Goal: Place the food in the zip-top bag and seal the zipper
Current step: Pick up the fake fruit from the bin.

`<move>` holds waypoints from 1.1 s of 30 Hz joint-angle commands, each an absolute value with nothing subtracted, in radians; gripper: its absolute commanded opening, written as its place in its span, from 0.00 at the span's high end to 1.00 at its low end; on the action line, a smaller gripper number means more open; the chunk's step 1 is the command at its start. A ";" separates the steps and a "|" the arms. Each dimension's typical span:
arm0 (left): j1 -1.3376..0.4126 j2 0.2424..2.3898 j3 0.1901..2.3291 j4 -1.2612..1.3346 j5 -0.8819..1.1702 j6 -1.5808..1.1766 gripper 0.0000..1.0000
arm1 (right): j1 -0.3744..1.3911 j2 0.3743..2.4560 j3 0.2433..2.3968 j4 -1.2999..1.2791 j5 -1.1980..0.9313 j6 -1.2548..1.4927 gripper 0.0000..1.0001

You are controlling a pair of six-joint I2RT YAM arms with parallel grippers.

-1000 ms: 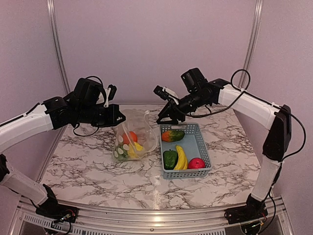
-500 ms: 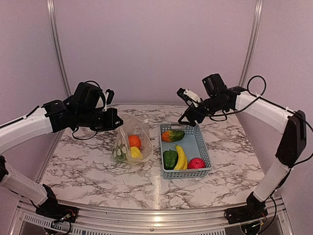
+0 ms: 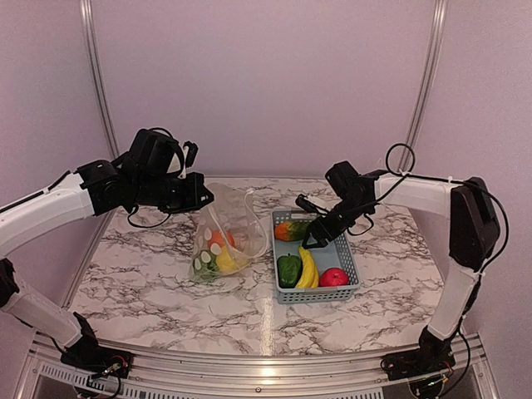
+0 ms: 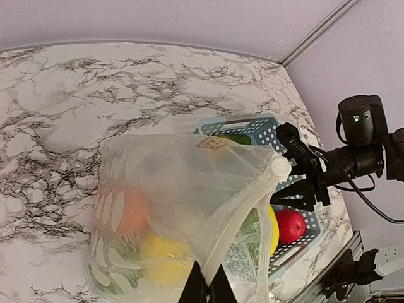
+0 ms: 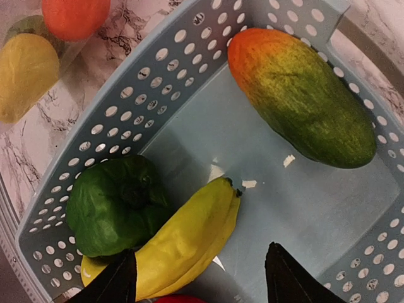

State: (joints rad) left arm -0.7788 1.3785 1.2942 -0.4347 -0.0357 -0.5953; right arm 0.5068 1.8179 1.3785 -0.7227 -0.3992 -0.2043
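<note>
My left gripper (image 3: 199, 196) is shut on the rim of the clear zip-top bag (image 3: 223, 238) and holds its mouth up; the pinch shows in the left wrist view (image 4: 206, 287). Inside the bag (image 4: 170, 208) are an orange (image 3: 219, 238), a yellow piece (image 3: 226, 259) and a green piece (image 3: 202, 268). My right gripper (image 3: 312, 224) is open above the light-blue basket (image 3: 350, 259), fingertips (image 5: 120, 278) wide apart over the banana (image 5: 183, 243). The basket also holds a green pepper (image 5: 113, 205), a mango-like green-and-orange piece (image 5: 303, 95) and a red apple (image 3: 334, 277). The zipper edge (image 4: 243, 208) hangs open.
The marble table (image 3: 166, 291) has metal rails at its front edge (image 3: 266, 366) and purple walls behind. The basket stands right of the bag, close to it. The right arm's cables (image 3: 403, 158) loop above the back right.
My right gripper has swung from beside the bag's mouth to the right and down over the basket. My left gripper kept its hold, and the bag shifted slightly.
</note>
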 commanded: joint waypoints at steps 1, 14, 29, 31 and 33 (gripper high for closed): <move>-0.784 1.366 1.270 -0.430 -0.062 -0.590 1.00 | 0.546 1.860 1.376 -0.751 -0.401 -0.136 0.33; -0.785 1.344 1.223 -0.393 -0.090 -0.582 1.00 | 0.619 1.941 1.378 -0.762 -0.320 -0.012 0.48; -0.784 1.348 1.209 -0.352 -0.079 -0.591 1.00 | 0.566 1.916 1.611 -0.805 -0.306 -0.037 0.86; -0.785 1.355 1.210 -0.344 -0.077 -0.597 1.00 | 0.559 1.899 1.631 -0.808 -0.312 -0.049 0.88; -0.785 1.365 1.215 -0.338 -0.076 -0.603 1.00 | 0.550 1.887 1.667 -0.815 -0.320 -0.063 0.91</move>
